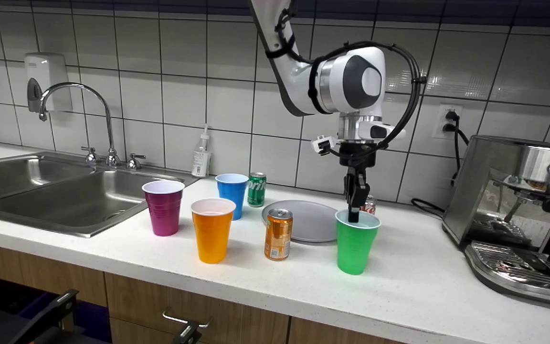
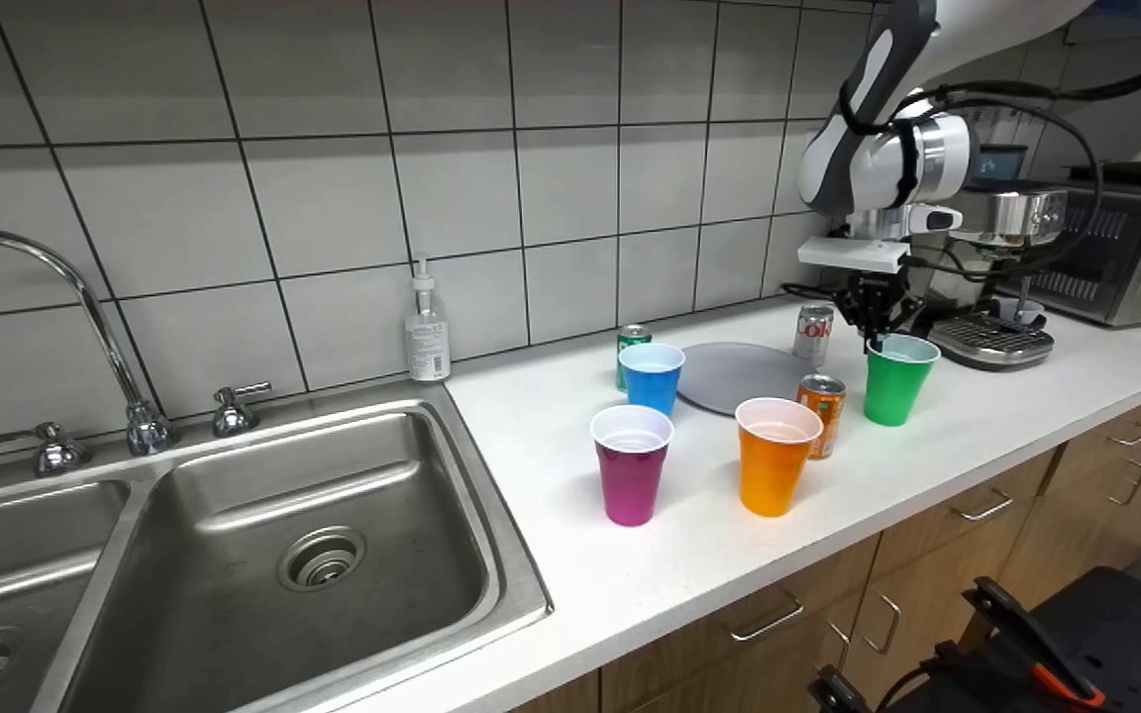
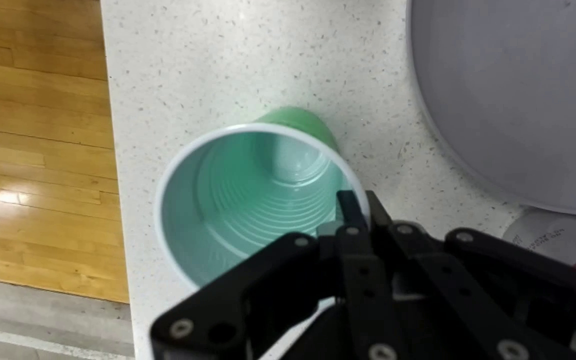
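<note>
A green cup (image 1: 355, 251) was seen on the white counter (image 1: 413, 282), and its side was pinched by the gripper (image 3: 361, 205). One of the black fingers (image 3: 350, 209) could be seen inside the cup and one outside, so the thin side was squeezed between them. In the wrist view, this pinch was made at three o'clock on the round top of the cup, and a gray plate (image 3: 513, 95) was shown near it at two o'clock.

In an exterior view, with the green cup taken as the clock's middle, an orange can (image 1: 278, 239) was found near it at nine o'clock. An orange cup (image 1: 212, 236) was placed past that can, also at nine o'clock. A blue cup (image 1: 231, 196) and a green can (image 1: 257, 191) were set close together at ten o'clock. Further off, between nine and ten o'clock, a purple cup (image 1: 163, 212) and then a metal sink (image 1: 72, 200) could be seen. A silver can (image 1: 371, 204) was partly hidden by the gripper, between twelve and one o'clock. A coffee machine (image 1: 504, 215) was found at three o'clock.
</note>
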`<action>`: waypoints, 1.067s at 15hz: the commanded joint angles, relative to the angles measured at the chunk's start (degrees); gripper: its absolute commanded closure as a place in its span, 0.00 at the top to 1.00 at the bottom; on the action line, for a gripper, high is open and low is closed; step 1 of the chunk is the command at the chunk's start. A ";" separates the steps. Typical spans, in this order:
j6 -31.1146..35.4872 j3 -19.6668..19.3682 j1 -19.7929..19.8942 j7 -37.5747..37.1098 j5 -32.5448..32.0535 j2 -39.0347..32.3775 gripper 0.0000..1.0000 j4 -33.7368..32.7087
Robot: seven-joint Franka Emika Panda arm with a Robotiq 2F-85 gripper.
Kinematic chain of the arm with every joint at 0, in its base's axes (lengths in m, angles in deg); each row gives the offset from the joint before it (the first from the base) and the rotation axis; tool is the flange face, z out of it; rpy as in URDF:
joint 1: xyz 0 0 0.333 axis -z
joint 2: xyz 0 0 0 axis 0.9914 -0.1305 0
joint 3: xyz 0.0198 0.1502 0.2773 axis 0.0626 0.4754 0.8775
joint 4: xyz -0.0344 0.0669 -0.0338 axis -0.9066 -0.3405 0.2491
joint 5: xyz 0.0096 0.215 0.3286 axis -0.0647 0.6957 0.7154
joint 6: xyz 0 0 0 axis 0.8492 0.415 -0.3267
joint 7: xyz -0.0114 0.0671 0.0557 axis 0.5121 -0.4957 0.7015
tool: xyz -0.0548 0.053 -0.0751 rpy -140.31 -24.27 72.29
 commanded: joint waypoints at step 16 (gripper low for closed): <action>-2.13 1.04 -1.62 9.23 -0.22 3.61 0.01 -2.27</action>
